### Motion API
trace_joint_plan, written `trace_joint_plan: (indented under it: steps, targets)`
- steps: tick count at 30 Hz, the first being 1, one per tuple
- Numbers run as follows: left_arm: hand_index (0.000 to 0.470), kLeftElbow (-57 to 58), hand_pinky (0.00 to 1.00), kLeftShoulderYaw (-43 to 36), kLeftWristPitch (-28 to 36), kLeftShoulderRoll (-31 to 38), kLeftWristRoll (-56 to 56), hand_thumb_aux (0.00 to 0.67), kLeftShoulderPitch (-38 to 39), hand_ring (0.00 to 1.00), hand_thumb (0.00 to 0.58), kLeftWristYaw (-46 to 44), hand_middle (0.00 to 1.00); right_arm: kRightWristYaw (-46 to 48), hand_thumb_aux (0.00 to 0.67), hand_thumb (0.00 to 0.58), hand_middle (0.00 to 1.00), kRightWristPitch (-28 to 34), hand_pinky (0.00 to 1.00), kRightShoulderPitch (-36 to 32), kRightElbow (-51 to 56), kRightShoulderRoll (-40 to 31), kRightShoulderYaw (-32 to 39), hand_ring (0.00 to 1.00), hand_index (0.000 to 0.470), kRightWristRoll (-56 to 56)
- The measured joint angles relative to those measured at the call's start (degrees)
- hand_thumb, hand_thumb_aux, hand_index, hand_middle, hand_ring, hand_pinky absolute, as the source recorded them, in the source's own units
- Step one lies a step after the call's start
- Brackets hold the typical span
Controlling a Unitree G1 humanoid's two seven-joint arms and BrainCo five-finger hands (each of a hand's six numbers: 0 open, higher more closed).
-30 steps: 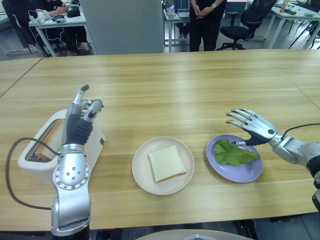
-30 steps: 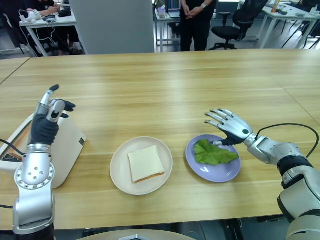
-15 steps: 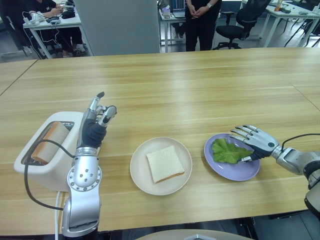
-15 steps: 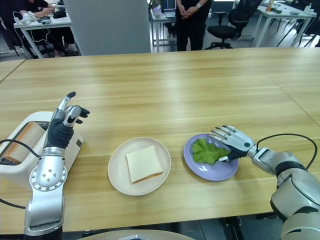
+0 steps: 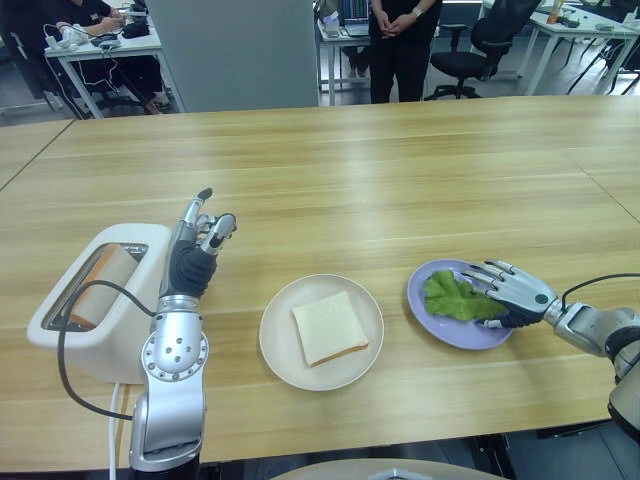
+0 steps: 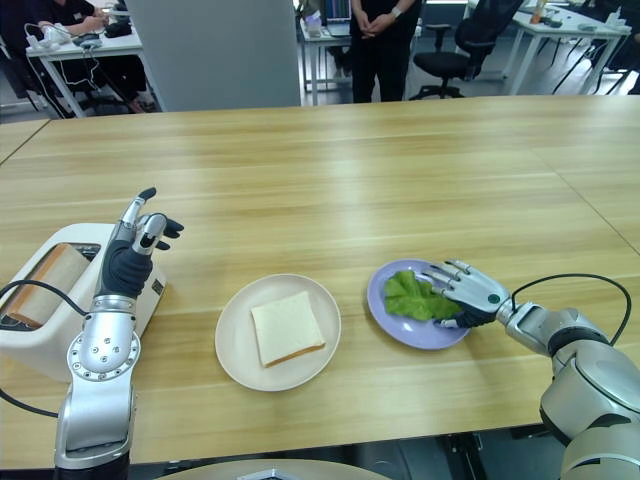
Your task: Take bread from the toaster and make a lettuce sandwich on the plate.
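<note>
Left eye view is showing one bread slice (image 5: 330, 328) lying on the plate (image 5: 285, 355) already — another is waiting in the toaster (image 5: 100, 345). The right hand (image 5: 515, 295) is resting on the lettuce (image 5: 450, 295), grip impossible to tell — the left hand (image 5: 195, 255) is hovering open-fingered and empty.

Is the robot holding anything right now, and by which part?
The left hand, raised beside the toaster, holds nothing. The right hand lies on the lettuce, at its right edge, on the purple plate; whether it grips cannot be told.
</note>
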Motion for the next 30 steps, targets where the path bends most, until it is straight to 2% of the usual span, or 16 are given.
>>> trace_joint_plan:
  steps: [17,30]
  targets:
    - [0.0,3.6,0.45,0.0,-2.3,0.0,-0.2,0.0,0.1,0.45,0.0,0.4,0.45,-0.4,0.67,0.58,0.02,-1.3,0.02,-0.2,0.0,0.1,0.0,0.02,0.46,1.1]
    - [0.0,5.5,0.45,-0.1,-3.8,-0.1,-0.7,0.0,0.0,0.45,0.0,0.8,0.45,-2.6,0.67,0.58,0.01,-4.6,0.01,-6.7,-5.2,-2.5,-4.2,0.01,0.46,3.8]
